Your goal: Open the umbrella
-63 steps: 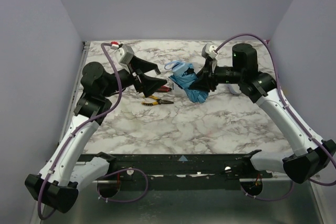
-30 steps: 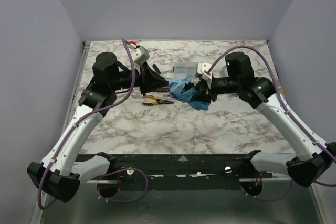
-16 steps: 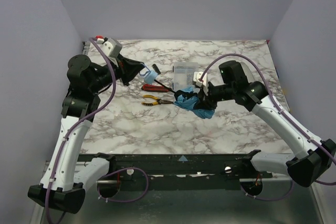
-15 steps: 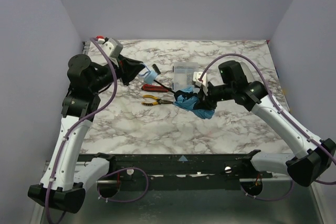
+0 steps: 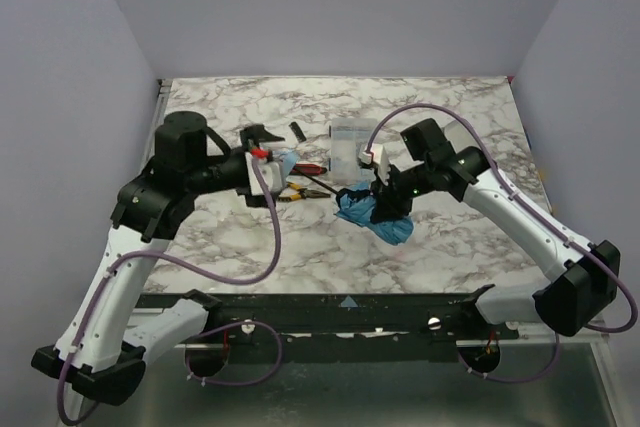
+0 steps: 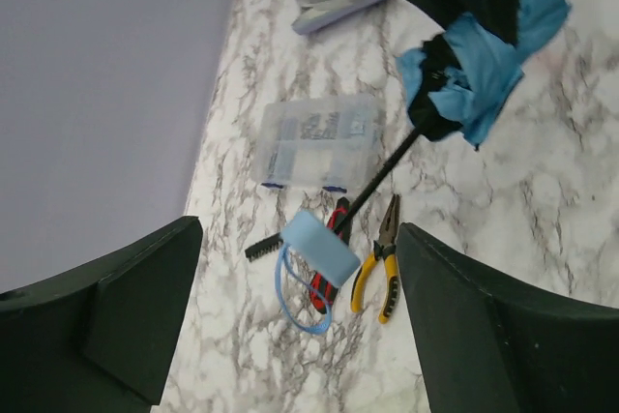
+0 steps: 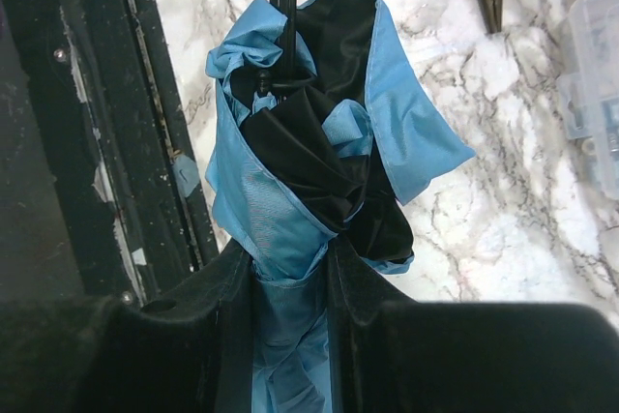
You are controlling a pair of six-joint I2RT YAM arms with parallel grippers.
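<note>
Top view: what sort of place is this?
Likely a lab robot test cell, not a home: marble-look table boxed in by plain walls, two arms bolted at its near edge, props laid out: umbrella, pliers.

umbrella (image 7: pixel 276 224) btm hidden, box (image 7: pixel 597 94) cut off

We're in a robot lab test cell here: plain pale-violet walls (image 5: pixel 330 7) box in a marble-patterned tabletop (image 5: pixel 450 257), and the left arm (image 5: pixel 115 267) and right arm (image 5: pixel 525 222), trailing purple cables (image 5: pixel 276 232), stand at either end of a black rail (image 5: pixel 340 312).
</note>
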